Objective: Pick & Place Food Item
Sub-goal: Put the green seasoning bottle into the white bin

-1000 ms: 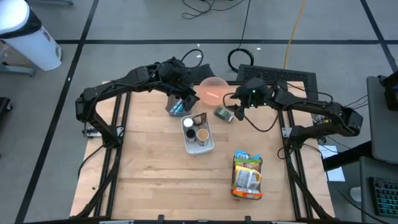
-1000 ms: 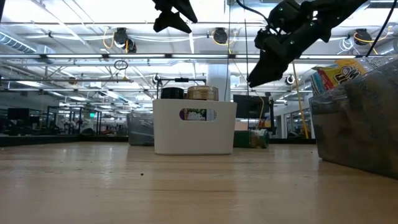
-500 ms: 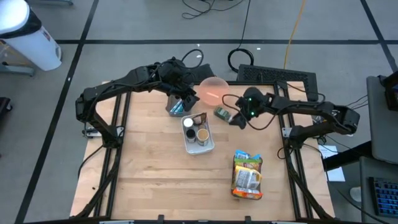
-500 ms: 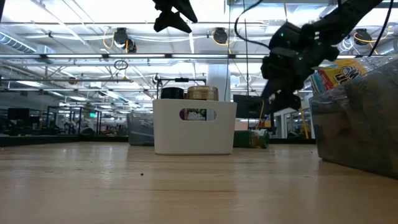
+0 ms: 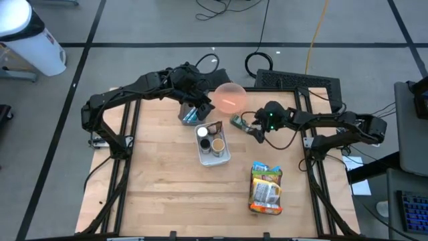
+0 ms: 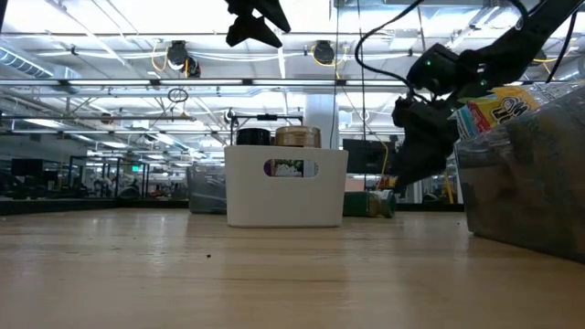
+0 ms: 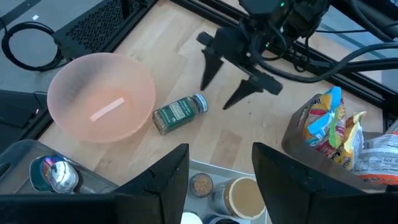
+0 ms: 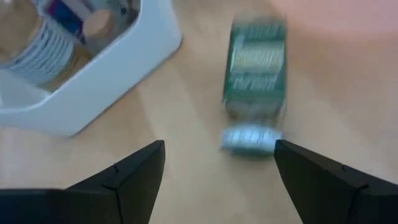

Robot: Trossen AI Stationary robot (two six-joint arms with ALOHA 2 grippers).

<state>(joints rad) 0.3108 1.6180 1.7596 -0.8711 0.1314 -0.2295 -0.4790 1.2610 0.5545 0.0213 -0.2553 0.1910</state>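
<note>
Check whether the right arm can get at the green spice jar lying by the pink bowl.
Probably yes. The right gripper hangs open just above the jar, which lies on its side on bare wood, apart from the bowl and the white bin.

One green spice jar (image 5: pixel 239 121) with a silver cap lies just ahead of the right gripper (image 7: pixel 225 84), one pink bowl (image 5: pixel 229 96) sits just beyond the jar from that claw, and one white bin (image 5: pixel 213 149) stands off to the claw's side, holding at least three round containers seen from above. One clear basket (image 5: pixel 265 194) stuffed with snack packets, too jumbled to count, lies nearer the front edge than the right claw. One clear tub (image 5: pixel 190 115) with something blue and silver sits under the left gripper (image 5: pixel 196 104), making two claws in all.
</note>
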